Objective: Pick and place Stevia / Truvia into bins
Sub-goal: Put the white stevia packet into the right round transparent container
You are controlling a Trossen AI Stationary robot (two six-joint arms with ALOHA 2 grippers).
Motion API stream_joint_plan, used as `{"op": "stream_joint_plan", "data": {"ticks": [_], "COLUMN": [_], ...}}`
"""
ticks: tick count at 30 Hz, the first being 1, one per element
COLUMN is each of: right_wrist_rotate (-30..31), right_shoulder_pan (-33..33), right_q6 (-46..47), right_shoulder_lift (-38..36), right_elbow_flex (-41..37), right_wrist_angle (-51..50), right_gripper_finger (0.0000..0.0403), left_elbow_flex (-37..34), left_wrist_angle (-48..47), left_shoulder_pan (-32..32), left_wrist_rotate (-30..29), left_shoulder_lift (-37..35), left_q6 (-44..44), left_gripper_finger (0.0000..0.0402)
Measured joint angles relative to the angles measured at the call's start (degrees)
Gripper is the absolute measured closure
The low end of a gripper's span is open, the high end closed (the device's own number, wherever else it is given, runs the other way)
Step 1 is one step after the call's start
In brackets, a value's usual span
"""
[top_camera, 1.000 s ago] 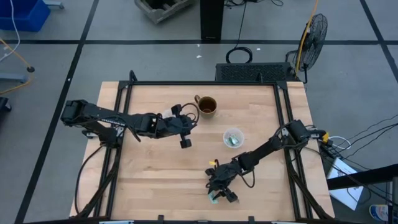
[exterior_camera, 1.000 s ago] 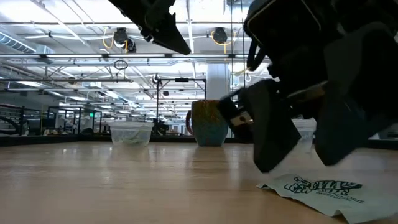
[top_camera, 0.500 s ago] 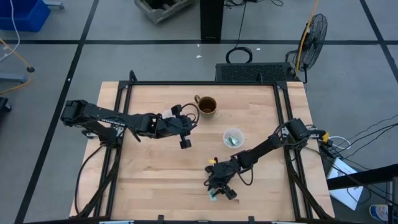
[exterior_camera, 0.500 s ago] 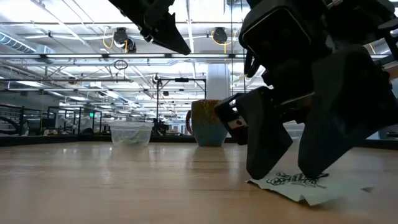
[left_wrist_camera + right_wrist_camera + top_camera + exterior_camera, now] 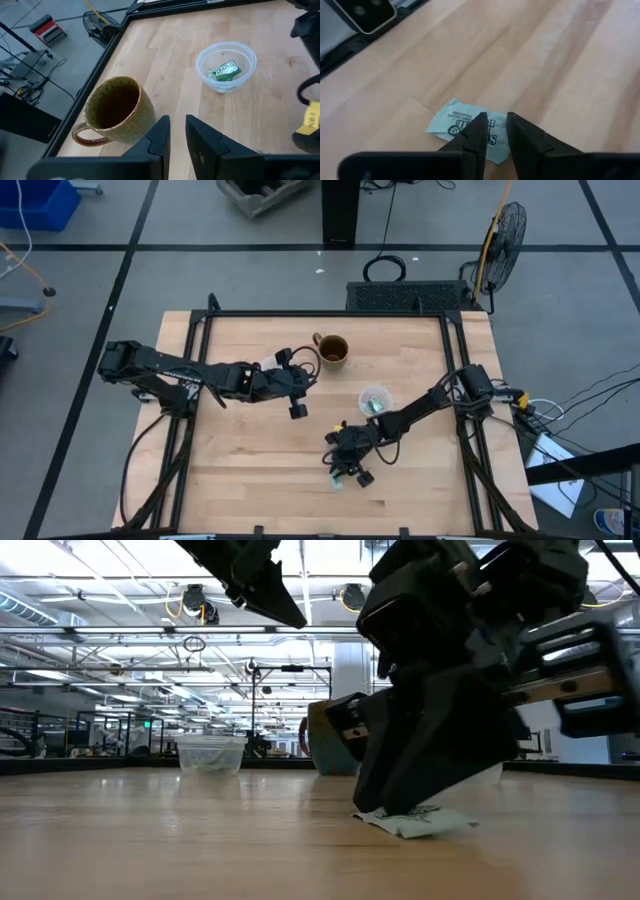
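Observation:
A pale green and white Stevia packet lies on the wood table near its near edge, and also shows in the high view and the low view. My right gripper stands on it, fingers slightly apart. A clear cup with packets inside stands right of centre, and also shows in the left wrist view. My left gripper hangs partly open and empty above the table's middle, near the brown mug. My right gripper has its two fingertips on the packet's near part, closing over the paper. The fingers come from above, slanting. The packet lies on the table with one edge slightly raised. Whether the paper is pinched or only pressed, I cannot tell.
The brown mug stands at the table's far middle, close to my left gripper. A black frame runs around the table top. Bare wood lies left of the packet.
My right gripper has moved toward the table's far edge and a little to the left, and its fingers are closing. The packet has slid along the table with it.

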Motion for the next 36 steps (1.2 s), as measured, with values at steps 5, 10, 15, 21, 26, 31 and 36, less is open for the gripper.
{"op": "stream_joint_plan", "data": {"ticks": [5,10,15,21,26,31,36], "right_wrist_rotate": [2.3,4.9,5.2,5.6,13.4,26.2,39.8], "right_shoulder_pan": [-1.4,-1.6,-1.6,-1.6,-1.4,-0.9,-1.2], "right_q6": [-2.3,-6.6,-7.2,-4.6,-4.8,-3.8,2.5], "right_shoulder_lift": [0.0,0.0,-0.4,-4.0,-12.2,-22.2,-30.9], "right_elbow_flex": [0.0,0.0,0.0,-0.3,-0.3,-0.3,-0.7], "right_wrist_angle": [-1.6,-2.6,-2.6,-4.5,-14.8,-30.5,-44.8], "right_gripper_finger": [0.0356,0.0377,0.0398,0.04,0.0401,0.0402,0.0402], "left_elbow_flex": [0.0,0.0,0.0,0.0,0.0,0.0,0.0], "left_wrist_angle": [0.0,0.0,0.0,0.0,0.0,0.0,0.5], "left_shoulder_pan": [0.0,0.0,0.0,0.0,0.0,0.0,0.0], "left_wrist_rotate": [0.0,0.0,0.0,0.0,0.0,0.0,0.0], "left_shoulder_lift": [0.0,0.0,0.0,0.0,0.0,0.0,0.0], "left_q6": [0.0,0.0,0.0,0.0,0.0,0.0,0.0], "left_gripper_finger": [0.0334,0.0334,0.0334,0.0334,0.0334,0.0334,0.0334]}}
